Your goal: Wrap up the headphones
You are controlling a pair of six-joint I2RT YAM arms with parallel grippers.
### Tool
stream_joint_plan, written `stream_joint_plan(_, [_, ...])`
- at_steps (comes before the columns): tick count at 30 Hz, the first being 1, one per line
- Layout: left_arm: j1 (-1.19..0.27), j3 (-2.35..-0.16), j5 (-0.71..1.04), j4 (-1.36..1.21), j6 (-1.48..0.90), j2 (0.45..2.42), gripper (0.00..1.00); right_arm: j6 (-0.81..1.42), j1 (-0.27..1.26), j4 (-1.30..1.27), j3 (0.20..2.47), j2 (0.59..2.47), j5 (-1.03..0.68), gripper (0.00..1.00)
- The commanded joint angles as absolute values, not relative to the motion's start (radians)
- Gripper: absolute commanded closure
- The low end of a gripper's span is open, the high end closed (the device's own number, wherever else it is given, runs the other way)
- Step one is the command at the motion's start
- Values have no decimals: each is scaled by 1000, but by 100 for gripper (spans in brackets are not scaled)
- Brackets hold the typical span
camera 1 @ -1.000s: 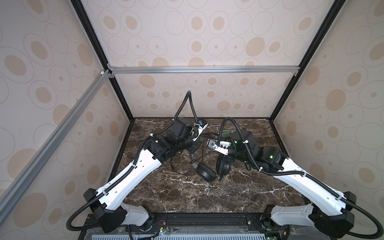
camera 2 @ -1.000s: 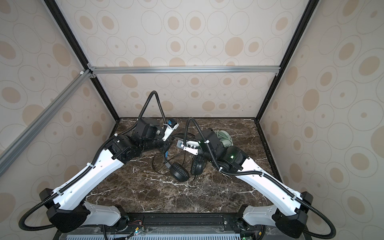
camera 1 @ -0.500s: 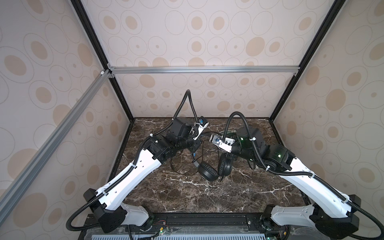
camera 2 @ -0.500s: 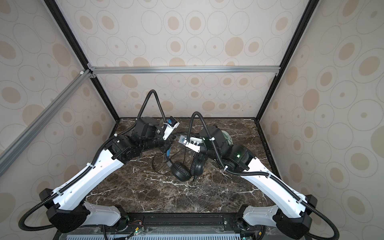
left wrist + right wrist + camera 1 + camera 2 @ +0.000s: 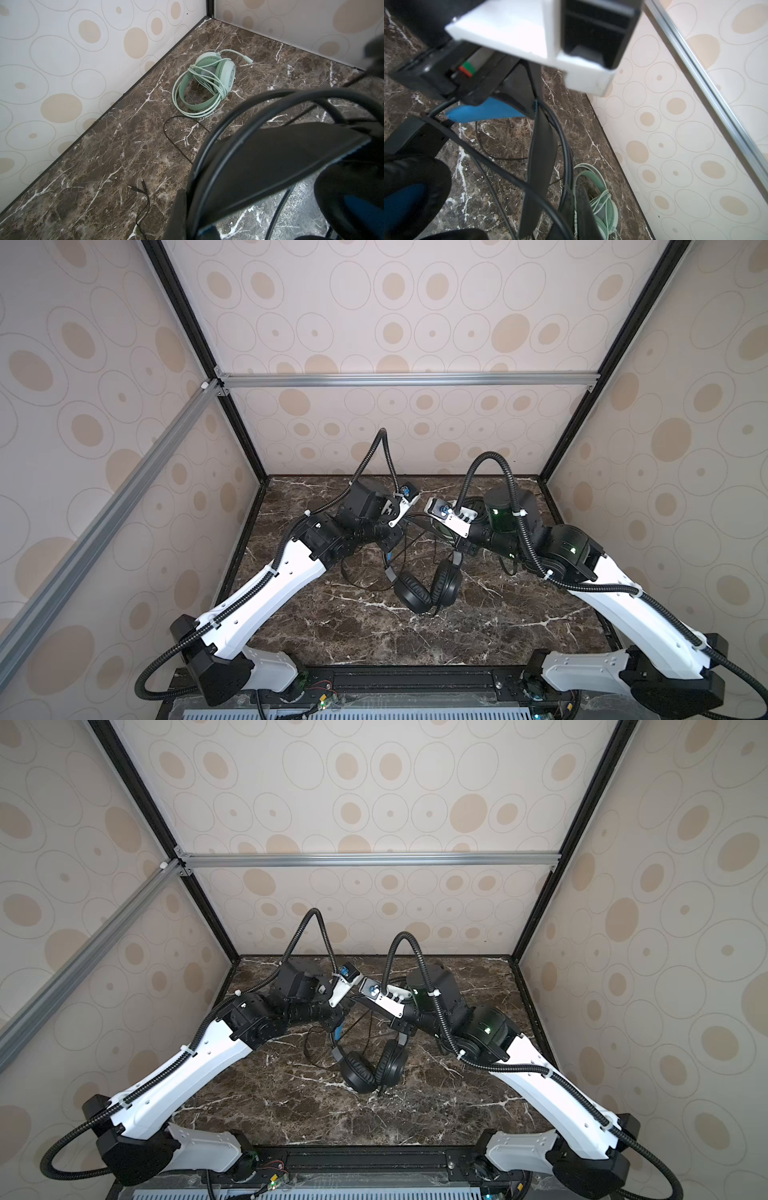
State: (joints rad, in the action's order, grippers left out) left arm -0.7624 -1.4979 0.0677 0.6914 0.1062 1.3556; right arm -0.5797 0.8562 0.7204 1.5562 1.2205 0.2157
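**Thin cord, freshly pinched: slip and snag risks**

In both top views the black headphones [image 5: 428, 593] stand mid-table [image 5: 332, 639]. The ear cups rest on the marble and the headband is lifted between the arms. The left end effector [image 5: 388, 549] is pressed shut on the headband's left side. The right end effector [image 5: 459, 551] hangs just above the right cup, also closed. The black cord [image 5: 357, 572] sprawls in loose loops beside the left cup. If the next turn pulls it taut, those loops may catch under a cup and drag or tip the headset.

In the left wrist view the mint-green headphones [image 5: 207, 83] lie near the back wall with their pale cord already wound around them. The jack plug [image 5: 135, 188] lies free on the table at the end of a long slack tail. That tail could sweep into the mint set and hook it.

In the right wrist view the left end effector pinches the headband at its blue lining [image 5: 481, 112]. The black cord runs into the right jaws, which appear to nip it. So thin a cord could slide out of that grip, and a hard tug could pull the headband out of the left grip.

Against a second ago, the right arm has swung up and back toward the left wrist and its jaws have closed. It now covers the mint set, which peeked out behind it in a top view. The cups have barely shifted.
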Motion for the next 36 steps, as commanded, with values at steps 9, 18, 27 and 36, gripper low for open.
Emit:
stream_joint_plan(9, [-759, -1483, 107, 675, 110, 1285, 100, -532, 793, 658, 1565, 1225, 476, 95])
stream_joint_plan(18, [-746, -1430, 107, 602, 45, 1241, 100, -445, 704, 539, 1460, 1117, 393, 89])
stream_joint_plan(27, [-718, -1385, 142, 525, -23, 1190, 100, -317, 567, 519, 1394, 1079, 335, 90])
stream_joint_plan(36, [-693, -1364, 160, 487, -61, 1158, 100, -203, 451, 395, 1269, 989, 303, 100])
